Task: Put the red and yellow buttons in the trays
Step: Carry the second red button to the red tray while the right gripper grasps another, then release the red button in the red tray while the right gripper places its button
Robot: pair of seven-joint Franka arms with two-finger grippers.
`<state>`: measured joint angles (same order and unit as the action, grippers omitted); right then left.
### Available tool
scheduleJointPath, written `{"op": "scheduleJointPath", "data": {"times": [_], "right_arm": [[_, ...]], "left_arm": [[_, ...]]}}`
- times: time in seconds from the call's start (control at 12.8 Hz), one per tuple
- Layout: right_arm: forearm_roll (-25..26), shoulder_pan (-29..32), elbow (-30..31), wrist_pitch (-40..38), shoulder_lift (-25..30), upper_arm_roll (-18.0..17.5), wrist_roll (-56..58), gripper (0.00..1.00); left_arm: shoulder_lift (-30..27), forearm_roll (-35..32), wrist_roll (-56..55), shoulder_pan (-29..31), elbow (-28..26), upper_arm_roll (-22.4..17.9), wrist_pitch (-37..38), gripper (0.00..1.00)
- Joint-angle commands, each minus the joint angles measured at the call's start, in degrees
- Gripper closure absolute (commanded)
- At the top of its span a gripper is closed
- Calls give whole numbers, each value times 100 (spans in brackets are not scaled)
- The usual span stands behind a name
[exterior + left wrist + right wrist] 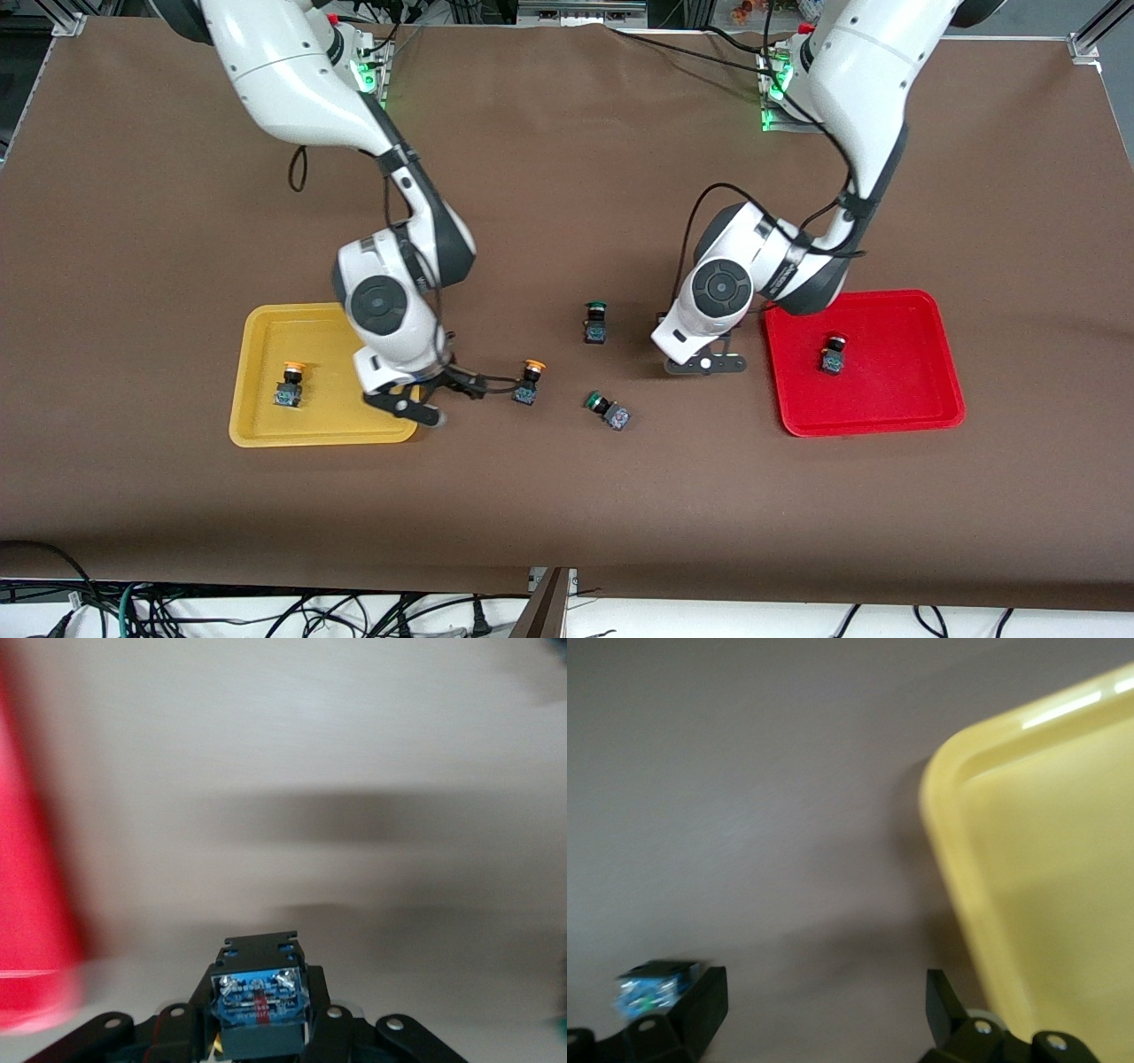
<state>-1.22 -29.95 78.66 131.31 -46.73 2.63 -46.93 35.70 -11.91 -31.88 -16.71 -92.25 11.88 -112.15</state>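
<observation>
My left gripper (707,362) is shut on a button (260,999) with a dark body and a blue label. Its cap is hidden. The gripper is over the table beside the red tray (921,390), which also shows in the left wrist view (27,904). One red button (833,353) stands in that tray. My right gripper (454,400) is open and empty, low over the table, between the yellow tray (257,416) and a yellow button (529,381). That button (651,985) lies just outside one finger (700,1010). Another yellow button (290,385) stands in the yellow tray (1045,859).
Two green-capped buttons lie on the brown table between the arms. One (595,321) is farther from the front camera and the other (607,410) is nearer. Both arm bases stand along the table's back edge.
</observation>
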Motion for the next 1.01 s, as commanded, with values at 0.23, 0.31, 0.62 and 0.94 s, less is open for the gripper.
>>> {"op": "scheduleJointPath", "data": {"times": [0.23,0.31,0.62,0.94], "right_arm": [[191,-634,-1352,-9,-1064,141,-1124,1],[323,-696,-1405,26,-1153,158,-1177,1],[368,-758,-1406,281,-1276,159,-1186,2],[439,-776,-1406,308,-1286,167,-1073,100]], "left_arm": [[-379,-1322,3040,1220,295,-28,1082,96],[-353,-1288,3665,1510,348,-19,1012,95],[120,-1121,5591,2539,260,42,-24,85],[517,-822,6220,2963,41,43,-781,78]]}}
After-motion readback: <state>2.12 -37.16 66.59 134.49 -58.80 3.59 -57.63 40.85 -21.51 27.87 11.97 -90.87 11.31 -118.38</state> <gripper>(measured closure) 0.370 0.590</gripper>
